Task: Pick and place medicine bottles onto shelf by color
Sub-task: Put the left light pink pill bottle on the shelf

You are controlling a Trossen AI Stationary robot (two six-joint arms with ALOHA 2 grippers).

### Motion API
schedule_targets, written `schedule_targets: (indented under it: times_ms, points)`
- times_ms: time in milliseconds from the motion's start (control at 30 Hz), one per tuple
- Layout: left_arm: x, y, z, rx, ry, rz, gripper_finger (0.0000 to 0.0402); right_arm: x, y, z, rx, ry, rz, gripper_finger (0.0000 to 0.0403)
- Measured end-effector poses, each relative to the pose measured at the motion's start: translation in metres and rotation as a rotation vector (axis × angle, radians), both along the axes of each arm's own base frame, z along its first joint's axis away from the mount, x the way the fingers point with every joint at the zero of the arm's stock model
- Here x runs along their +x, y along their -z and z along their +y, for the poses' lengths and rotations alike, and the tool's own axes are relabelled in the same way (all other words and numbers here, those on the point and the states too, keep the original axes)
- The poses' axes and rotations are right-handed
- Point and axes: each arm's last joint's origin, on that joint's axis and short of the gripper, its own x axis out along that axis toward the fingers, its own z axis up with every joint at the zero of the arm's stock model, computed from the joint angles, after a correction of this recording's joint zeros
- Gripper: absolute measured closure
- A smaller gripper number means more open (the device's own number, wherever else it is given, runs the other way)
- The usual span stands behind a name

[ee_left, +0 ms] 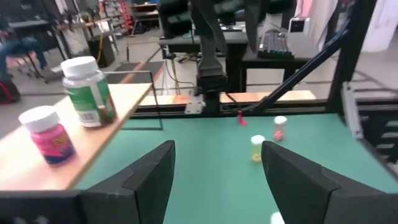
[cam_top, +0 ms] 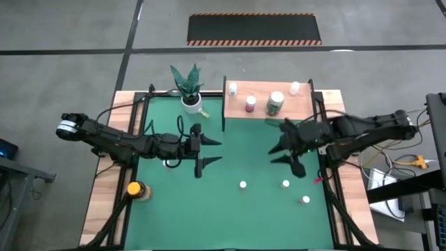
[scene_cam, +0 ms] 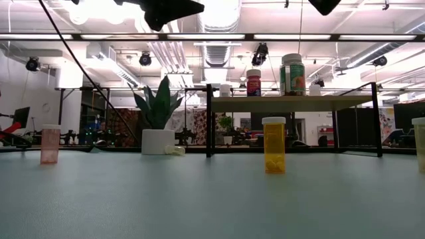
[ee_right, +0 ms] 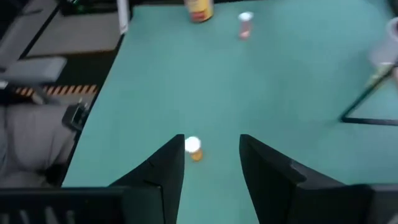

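Observation:
The wooden shelf (cam_top: 268,101) stands at the far side of the green mat on black legs. On it are a pink bottle (cam_top: 250,104), a large green bottle (cam_top: 275,103) and two small white-capped ones (cam_top: 233,88), (cam_top: 295,88). Three small bottles (cam_top: 242,185), (cam_top: 286,184), (cam_top: 306,200) stand on the mat near the right. A pink one (cam_top: 167,164) and an amber, yellow-capped one (cam_top: 136,189) stand at the left. My left gripper (cam_top: 212,151) hovers open left of centre. My right gripper (cam_top: 277,155) hovers open in front of the shelf.
A white pot with a green plant (cam_top: 189,87) stands at the far left beside the shelf. The shelf's black legs (scene_cam: 209,119) rise from the mat. Bare mat (cam_top: 237,223) lies along the near edge, and wooden table strips (cam_top: 104,202) border the mat at both sides.

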Motion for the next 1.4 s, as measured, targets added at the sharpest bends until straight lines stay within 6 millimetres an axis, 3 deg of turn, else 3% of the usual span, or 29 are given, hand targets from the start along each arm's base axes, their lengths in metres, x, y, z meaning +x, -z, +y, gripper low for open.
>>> schedule_targets:
  times_ms: [133, 267, 433, 633, 733, 1200, 1400]
  points:
    - [-0.001, 0.005, -0.007, -0.102, 0.01, 0.04, 0.0179, 0.005, 0.023, 0.015, -0.02, -0.081, -0.016, 0.0265]
    - [-0.005, 0.018, -0.009, -0.276, -0.05, 0.193, 0.018, 0.006, 0.045, 0.025, -0.035, -0.136, -0.017, 0.0271]
    - [-0.019, 0.034, -0.003, -0.513, -0.333, 0.444, 0.018, 0.007, 0.062, 0.03, -0.06, -0.178, -0.042, 0.0277]
    - [-0.061, 0.055, 0.007, -0.699, -0.799, 0.774, 0.018, 0.009, 0.071, 0.03, -0.091, -0.202, -0.097, 0.028]
    - [-0.075, 0.062, 0.007, -0.768, -0.913, 0.897, 0.018, 0.009, 0.072, 0.031, -0.089, -0.202, -0.105, 0.028]
    - [-0.085, 0.099, 0.005, -0.803, -1.0, 1.11, 0.0181, 0.011, 0.075, 0.031, -0.089, -0.202, -0.103, 0.028]
    - [-0.081, 0.1, 0.004, -0.794, -0.987, 1.132, 0.022, 0.012, 0.074, 0.031, -0.088, -0.201, -0.109, 0.028]
